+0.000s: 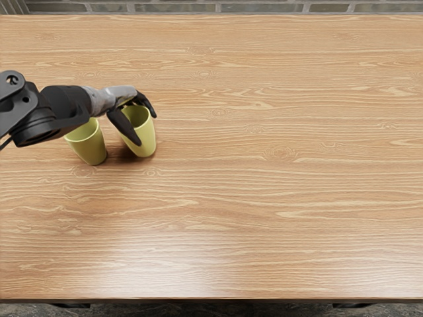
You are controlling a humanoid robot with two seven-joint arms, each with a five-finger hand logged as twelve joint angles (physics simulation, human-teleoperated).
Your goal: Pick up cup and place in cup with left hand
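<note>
Wood-grain surface [277, 218], light tan, long wavy streaks and a few knots, pale sheen toward the near edge. Grey brick wall [264, 8] behind the far edge, dark mottled floor [211, 309] along the bottom of the view. Two yellow-green cups, smooth, no handles, tapered: wide round mouth, narrower base. Both upright, side by side on the left part of the surface, small gap at the bases. Left cup [88, 146] partly hidden at the rim by the arm; right cup [147, 135] sits under the hand. Not nested. Left arm [53, 112] comes in from the left edge, about level: dark grey angular links, round joint with bolt detail, then a paler mottled grey section at the wrist. Left hand [123, 97] points right and bends down over the right cup, one black part crossing its near wall, another curving past the far right rim. Can't tell if it's actually gripping or just straddling it.
</note>
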